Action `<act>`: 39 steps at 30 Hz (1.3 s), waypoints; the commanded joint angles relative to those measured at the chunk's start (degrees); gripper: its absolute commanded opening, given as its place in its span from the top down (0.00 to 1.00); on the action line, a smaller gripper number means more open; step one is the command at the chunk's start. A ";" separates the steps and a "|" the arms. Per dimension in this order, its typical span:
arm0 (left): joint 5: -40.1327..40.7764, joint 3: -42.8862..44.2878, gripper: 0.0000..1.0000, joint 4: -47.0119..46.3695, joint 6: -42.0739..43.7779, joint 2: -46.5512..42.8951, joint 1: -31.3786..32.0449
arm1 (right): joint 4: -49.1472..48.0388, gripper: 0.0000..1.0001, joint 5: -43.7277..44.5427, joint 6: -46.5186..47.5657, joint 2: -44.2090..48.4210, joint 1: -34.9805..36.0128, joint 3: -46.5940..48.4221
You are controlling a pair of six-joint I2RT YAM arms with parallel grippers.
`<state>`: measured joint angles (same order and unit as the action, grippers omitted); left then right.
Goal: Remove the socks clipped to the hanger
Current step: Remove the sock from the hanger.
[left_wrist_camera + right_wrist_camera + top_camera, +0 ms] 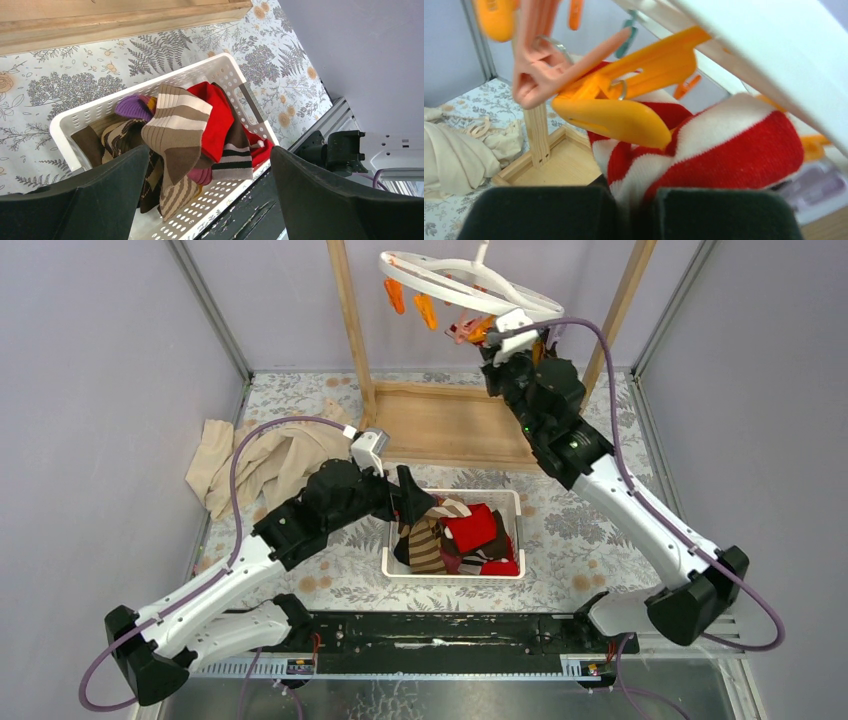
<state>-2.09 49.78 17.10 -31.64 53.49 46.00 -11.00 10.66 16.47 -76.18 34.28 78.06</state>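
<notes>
Even, diffuse lighting with soft shadows is seen; the orange clip (619,117) is blurred in the right wrist view.

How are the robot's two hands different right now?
The left gripper is wide open; the right gripper is shut. The left holds nothing; the right pinches a red-and-white striped sock. The left hangs low over the basket of socks; the right reaches up under the hanger, by an orange clip. Both have dark fingers.
</notes>
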 commanded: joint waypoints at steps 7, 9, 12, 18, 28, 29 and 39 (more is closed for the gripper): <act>0.54 -0.46 0.02 -1.73 -0.52 -2.84 0.13 | 10.55 1.00 10.09 9.74 -10.44 8.80 15.11; 0.92 -0.47 0.02 -1.23 -0.40 -3.27 0.16 | 13.14 1.00 10.92 9.89 -12.61 9.61 17.95; 1.37 -0.55 0.02 -0.66 -0.35 -4.05 0.15 | 15.18 1.00 12.23 10.02 -15.92 10.94 23.13; 1.86 -0.57 0.02 0.11 -0.01 -4.80 0.14 | 18.81 1.00 14.81 10.07 -22.89 13.17 32.27; 3.85 0.35 0.02 -2.14 1.90 -2.58 0.13 | 23.55 1.00 14.88 7.42 -24.72 13.79 35.87; 4.31 0.17 0.02 -3.19 2.31 -2.15 0.14 | 23.80 1.00 14.27 6.91 -24.17 13.79 35.21; 5.77 -2.77 0.01 -27.14 11.38 6.50 0.14 | 32.11 1.00 9.71 1.01 -22.40 13.79 37.32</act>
<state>1.61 46.52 3.77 -25.52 56.21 46.00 19.11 22.26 20.29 -102.02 47.68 112.55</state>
